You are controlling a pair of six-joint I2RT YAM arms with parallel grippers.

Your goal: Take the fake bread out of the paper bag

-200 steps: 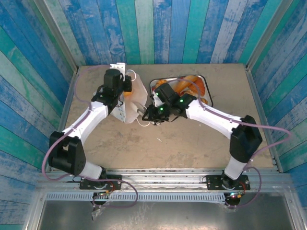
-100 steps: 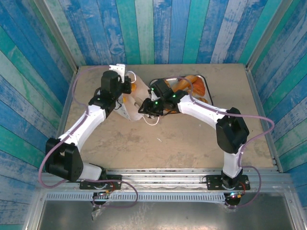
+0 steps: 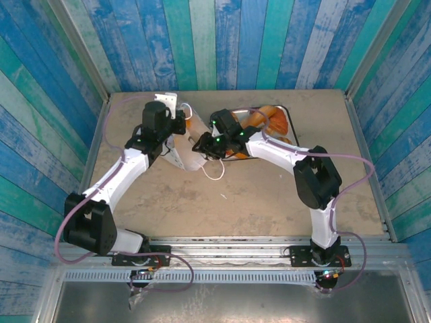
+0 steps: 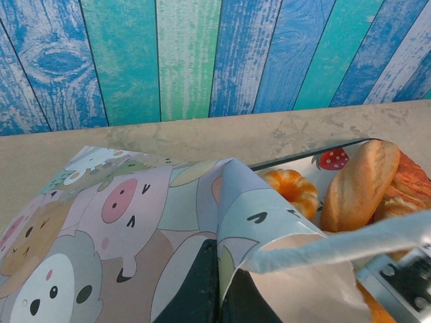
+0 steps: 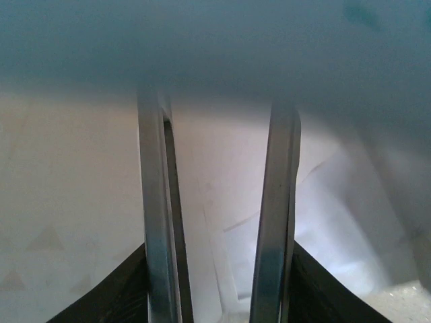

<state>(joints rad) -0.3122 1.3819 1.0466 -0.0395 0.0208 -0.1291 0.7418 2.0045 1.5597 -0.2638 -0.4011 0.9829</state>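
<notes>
The paper bag lies left of centre, white from above and printed with pastel cartoon animals in the left wrist view. My left gripper is shut on the bag's upper edge, a fold of paper pinched between its dark fingers. My right gripper reaches in through the bag's mouth. Its two metal fingers stand apart against bare white paper with nothing between them. Fake bread lies on the tray: an orange roll and a long golden loaf.
The strawberry-print tray with a dark rim sits just right of the bag, under the right forearm. One white cord handle trails onto the tabletop. Striped wooden walls close in the back and both sides.
My right gripper has moved left and deeper into the bag's mouth, its jaws a little wider. My left gripper stays shut on the bag's edge and has shifted slightly towards the front.
</notes>
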